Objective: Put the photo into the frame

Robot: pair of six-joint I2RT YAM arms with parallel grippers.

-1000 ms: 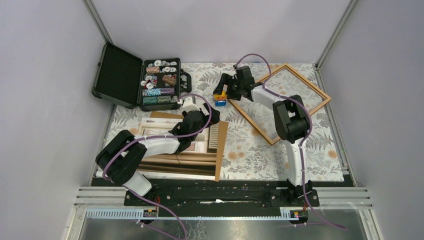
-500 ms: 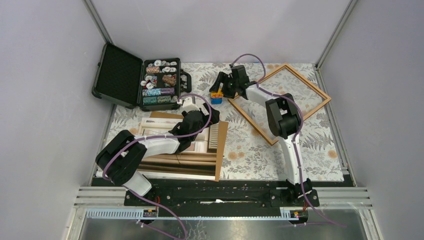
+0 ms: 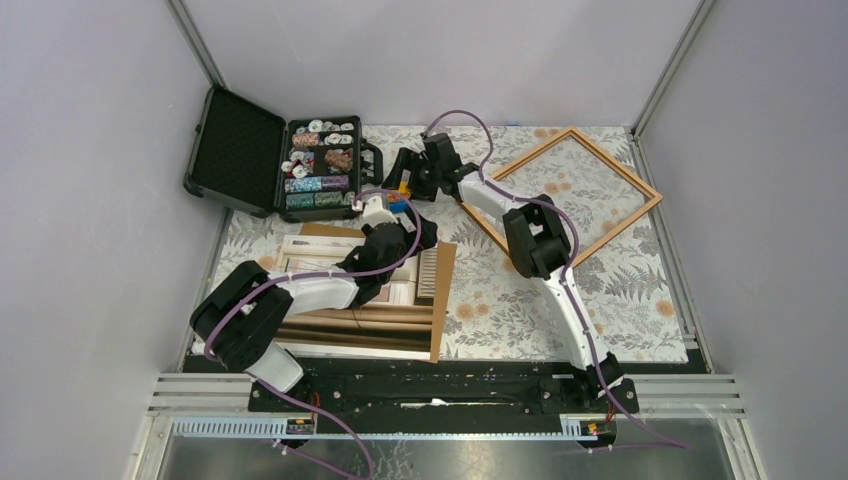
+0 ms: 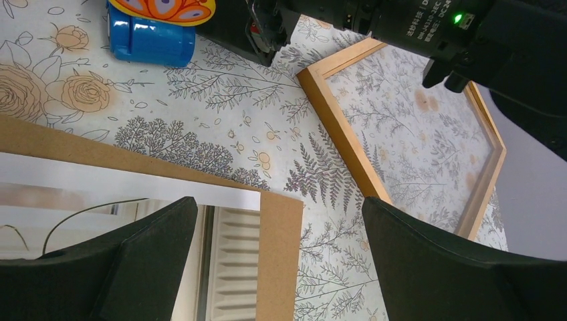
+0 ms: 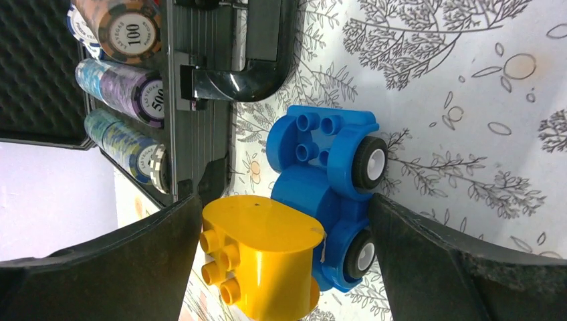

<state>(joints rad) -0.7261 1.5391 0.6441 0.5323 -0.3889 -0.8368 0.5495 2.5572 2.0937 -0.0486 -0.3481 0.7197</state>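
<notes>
Left jaws: spread wide, nothing between them. My left fingers hang over the far right corner of the large white-bordered paper photo with beige-brown stripes. The photo lies face up on a plain brown backing board at the near left of the floral-patterned surface.

Right jaws: spread to either side of a blue and yellow brick toy vehicle that sits on the surface. The gap at each right finger is too thin to tell whether it touches the toy.

The thin light-brown wooden frame lies flat and turned diagonally at the far right, well apart from the photo. One of its corners is close to the right edge of the surface.

Open room: a bare strip of surface runs between the board's right edge and the frame's near-left moulding.

An open black case of poker chips stands at the far left, with the toy just beside its handle.

Hidden: my left arm covers much of the photo. My right arm crosses the frame's left corner.
</notes>
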